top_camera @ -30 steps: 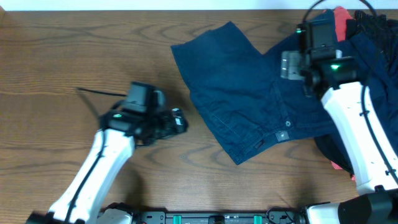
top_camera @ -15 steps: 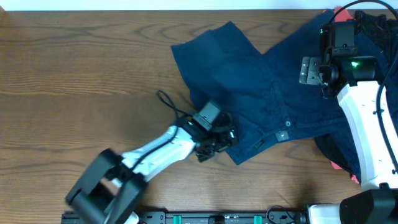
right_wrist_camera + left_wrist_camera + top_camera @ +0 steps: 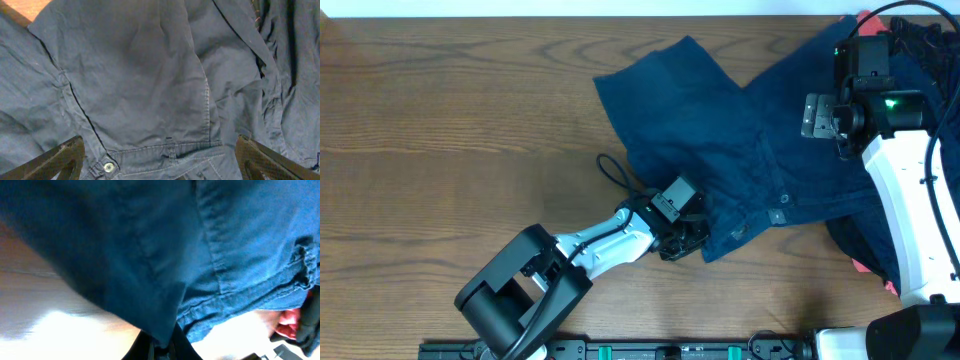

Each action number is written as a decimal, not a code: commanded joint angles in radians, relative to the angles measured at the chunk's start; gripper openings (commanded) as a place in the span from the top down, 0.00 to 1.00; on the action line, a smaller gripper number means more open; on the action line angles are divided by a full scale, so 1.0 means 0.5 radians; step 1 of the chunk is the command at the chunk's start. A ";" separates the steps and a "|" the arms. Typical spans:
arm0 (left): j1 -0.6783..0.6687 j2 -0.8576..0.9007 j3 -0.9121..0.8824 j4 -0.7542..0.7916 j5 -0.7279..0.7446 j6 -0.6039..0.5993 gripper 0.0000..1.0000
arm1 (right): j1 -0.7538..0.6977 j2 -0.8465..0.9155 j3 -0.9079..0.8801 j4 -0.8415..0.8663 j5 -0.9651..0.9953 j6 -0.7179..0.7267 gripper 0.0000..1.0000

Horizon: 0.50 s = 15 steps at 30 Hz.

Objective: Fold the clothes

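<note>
brown wooden table (image 3: 440, 120) carries navy shorts (image 3: 700, 130) spread out, heaped clothes (image 3: 942, 95) at right.

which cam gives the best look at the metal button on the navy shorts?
Right wrist: the button sits large and sharp on the waistband of the shorts. Overhead shows the button only as a tiny pale dot. Left wrist shows blurred cloth and seams, no button.

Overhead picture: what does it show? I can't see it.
A pair of navy shorts lies spread on a wooden table. The left gripper pinches their near corner, and the right gripper hovers open above their right side.
</note>
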 commanded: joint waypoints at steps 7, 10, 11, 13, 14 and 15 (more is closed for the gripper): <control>0.523 -0.230 -0.017 -0.594 -0.184 0.790 0.94 | -0.098 -0.009 0.011 -0.045 0.012 0.027 0.06; 0.881 -0.375 0.006 -0.707 -0.425 1.174 0.94 | -0.114 -0.009 0.011 -0.051 0.011 0.027 0.06; 1.028 -0.418 0.034 -0.717 -0.551 1.273 0.94 | -0.114 -0.009 0.011 -0.050 0.011 0.027 0.06; 1.299 -0.475 0.114 -0.715 -0.708 1.348 0.94 | -0.114 -0.009 0.011 -0.051 0.011 0.027 0.06; 1.453 -0.492 0.180 -0.716 -0.704 1.350 0.94 | -0.114 -0.009 0.011 -0.053 0.011 0.027 0.06; 1.579 -0.495 0.243 -0.716 -0.652 1.350 0.94 | -0.114 -0.009 0.011 -0.055 0.011 0.027 0.06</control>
